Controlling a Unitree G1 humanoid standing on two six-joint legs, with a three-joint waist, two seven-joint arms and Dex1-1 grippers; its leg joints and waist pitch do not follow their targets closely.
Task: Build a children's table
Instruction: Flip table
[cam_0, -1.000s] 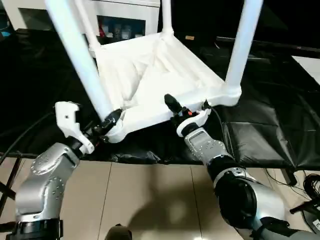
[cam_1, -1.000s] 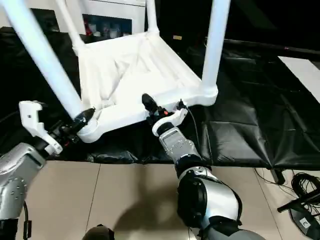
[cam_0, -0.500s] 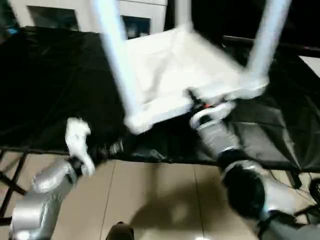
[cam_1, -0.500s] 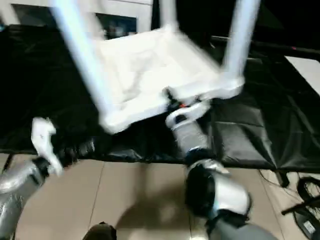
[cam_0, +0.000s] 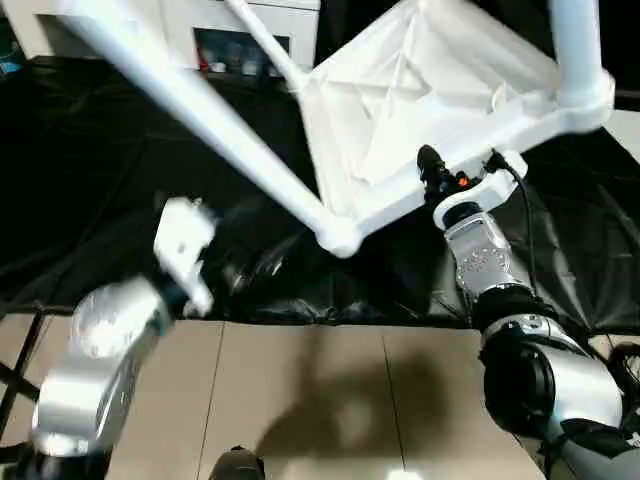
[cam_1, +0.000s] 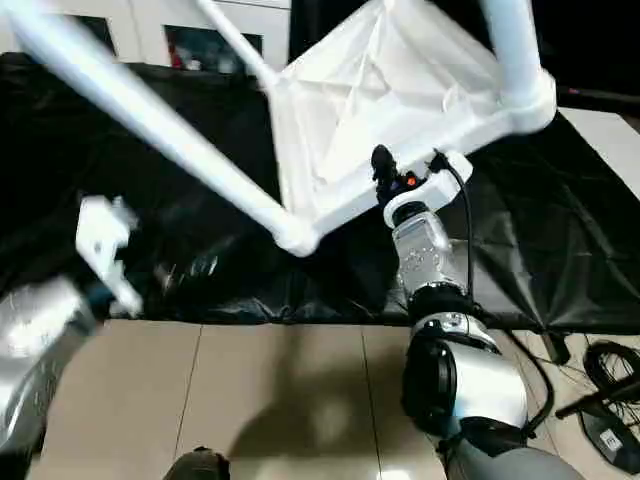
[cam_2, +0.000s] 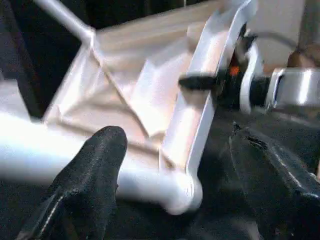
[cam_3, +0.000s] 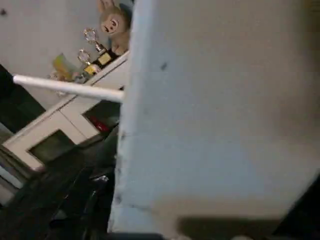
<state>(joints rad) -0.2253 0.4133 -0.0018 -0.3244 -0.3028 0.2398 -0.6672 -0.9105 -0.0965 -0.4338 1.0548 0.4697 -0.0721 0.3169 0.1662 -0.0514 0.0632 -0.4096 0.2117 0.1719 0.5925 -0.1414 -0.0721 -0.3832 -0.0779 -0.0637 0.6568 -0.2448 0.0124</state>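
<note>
While the children's table (cam_0: 420, 110) tilts ribbed-underside-up above the black-sheeted table (cam_0: 90, 180), legs cut off by the frame, the right gripper (cam_0: 432, 172) fingers clamp its rim; the left gripper (cam_2: 187, 165) fingers gape empty near a corner socket.

My right tool (cam_0: 432, 172) is clamped on the near rim of the children's table (cam_0: 420, 100), one black finger (cam_0: 430, 165) showing above the edge. The children's table is tipped up off the black-sheeted table (cam_0: 90, 180), ribbed underside facing me, legs pointing up and away. One long leg (cam_0: 190, 100) slants from the upper left down to the corner socket (cam_0: 338, 238) nearest me. My left tool (cam_0: 245, 270) sits low on the left, apart from that socket, blurred. A white cabinet (cam_0: 240, 30) stands far behind.
</note>
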